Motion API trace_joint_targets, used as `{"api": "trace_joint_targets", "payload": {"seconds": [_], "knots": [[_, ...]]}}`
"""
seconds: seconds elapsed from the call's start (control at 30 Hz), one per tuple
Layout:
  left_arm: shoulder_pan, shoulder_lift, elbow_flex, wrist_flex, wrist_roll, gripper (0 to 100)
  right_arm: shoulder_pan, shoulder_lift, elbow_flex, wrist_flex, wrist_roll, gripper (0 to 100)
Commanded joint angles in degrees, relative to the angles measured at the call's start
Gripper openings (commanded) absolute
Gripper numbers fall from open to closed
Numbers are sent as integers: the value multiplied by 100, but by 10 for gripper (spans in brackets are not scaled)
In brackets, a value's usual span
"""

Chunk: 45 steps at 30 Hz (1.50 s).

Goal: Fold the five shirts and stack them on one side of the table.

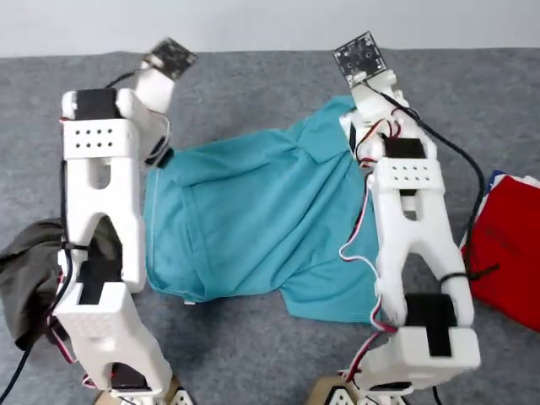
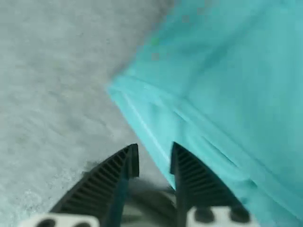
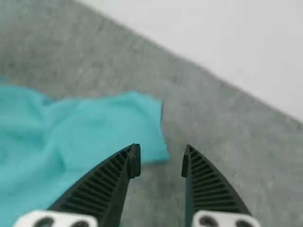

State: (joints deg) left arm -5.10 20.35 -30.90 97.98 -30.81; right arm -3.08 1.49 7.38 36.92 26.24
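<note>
Expect the teal short-sleeved knit polo shirt (image 1: 253, 219), spread across the middle of the grey felt-covered table (image 1: 253, 363) between the two arms, to handle light, limp and slightly clingy: no stiffness at all, so likely to droop and crease from any single pinch. Best taken at two corners at once, on doubled edges such as the stitched hem or a sleeve cuff. Seems to lie sideways in the high view, long axis roughly 9 to 2 o'clock, with the hem toward 9, collar and one sleeve toward 1 to 2, and the other sleeve toward 5. Find the left gripper (image 2: 154, 156) at the hem corner near 10 o'clock, jaws parted, hem edge running into the gap, not visibly clamped. Find the right gripper (image 3: 161, 161) parted and empty over bare felt just beside the sleeve tip near 1 o'clock. Note a red cloth garment (image 1: 506, 245) at 3 o'clock and a dark olive-grey crumpled garment (image 1: 25, 278) at 8 o'clock.
</note>
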Motion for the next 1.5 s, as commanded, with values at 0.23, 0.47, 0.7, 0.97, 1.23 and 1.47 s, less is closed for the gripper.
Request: {"api": "trace_joint_targets", "payload": {"seconds": [0.23, 0.47, 0.7, 0.97, 1.23, 1.47], "knots": [[721, -1213, 1886, 264, -70, 133, -4, -1174, -62, 2229, -53, 153], [1600, -2084, 3811, 255, -79, 158, 22, -1508, -35, 3670, -62, 153], [2092, -2127, 4769, 202, -79, 188, 251, -1666, -18, 4347, -70, 153], [2075, -2127, 5569, -527, -79, 188, 453, -1895, -18, 4620, -70, 152], [1670, -2127, 5657, -1178, -79, 28, 426, -2026, -18, 4646, -70, 152], [580, -2136, 5235, -1099, -466, 6, 418, -2114, -18, 4646, -70, 151]]}}
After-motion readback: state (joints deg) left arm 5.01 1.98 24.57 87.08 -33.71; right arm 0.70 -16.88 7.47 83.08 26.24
